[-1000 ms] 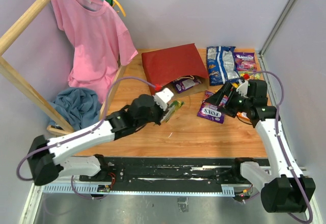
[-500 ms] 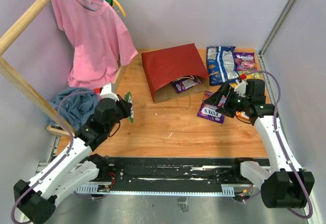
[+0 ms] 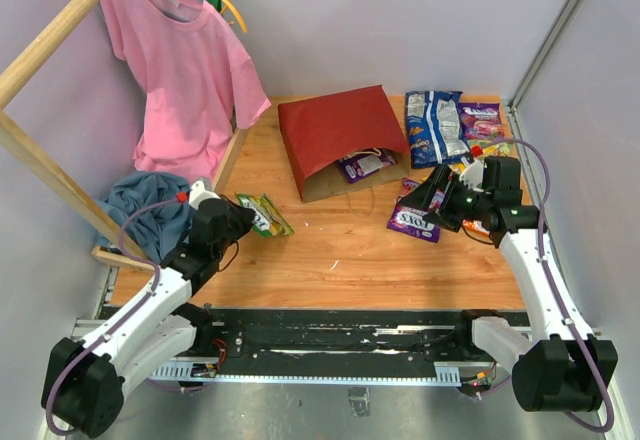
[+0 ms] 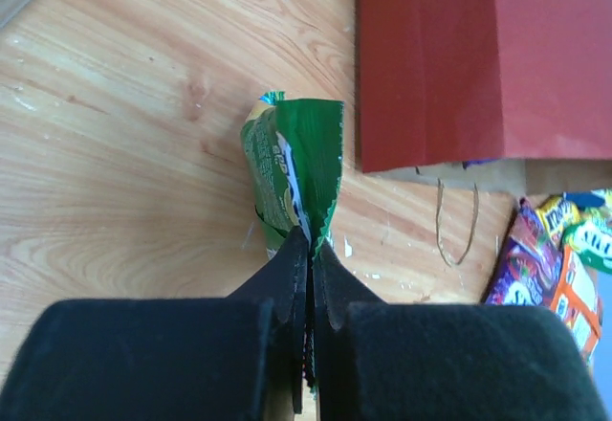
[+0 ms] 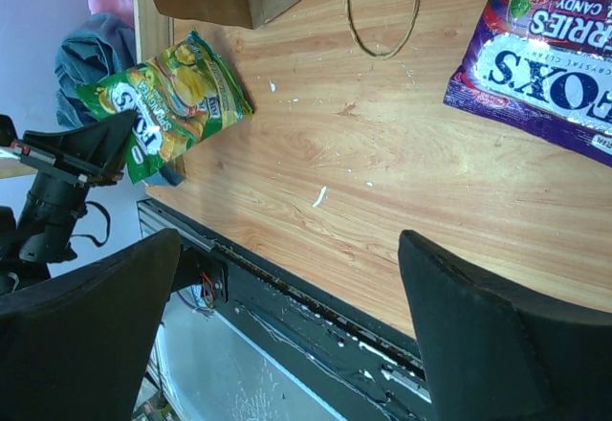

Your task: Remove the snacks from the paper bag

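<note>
The red paper bag (image 3: 340, 130) lies on its side at the back of the table, its brown mouth facing me. A purple snack packet (image 3: 366, 165) shows in the mouth. My left gripper (image 3: 240, 212) is shut on the edge of a green snack packet (image 3: 264, 214) low over the table's left side. In the left wrist view the fingertips (image 4: 311, 239) pinch the green packet (image 4: 296, 167). My right gripper (image 3: 432, 195) is open and empty beside a purple Fox's packet (image 3: 414, 218). A blue-white cookie bag (image 3: 436, 125) and other packets (image 3: 482, 120) lie at the back right.
A pink shirt (image 3: 180, 60) hangs on a wooden rack (image 3: 50, 35) at the left, with a blue cloth heap (image 3: 150, 210) below it. The bag's twisted handle (image 5: 382, 19) lies on the wood. A black rail (image 3: 340, 335) runs along the table's near edge.
My left arm swung away from the bag's mouth to the left side of the table, carrying the green packet, and the packet now sits lower. The right arm has barely moved.
</note>
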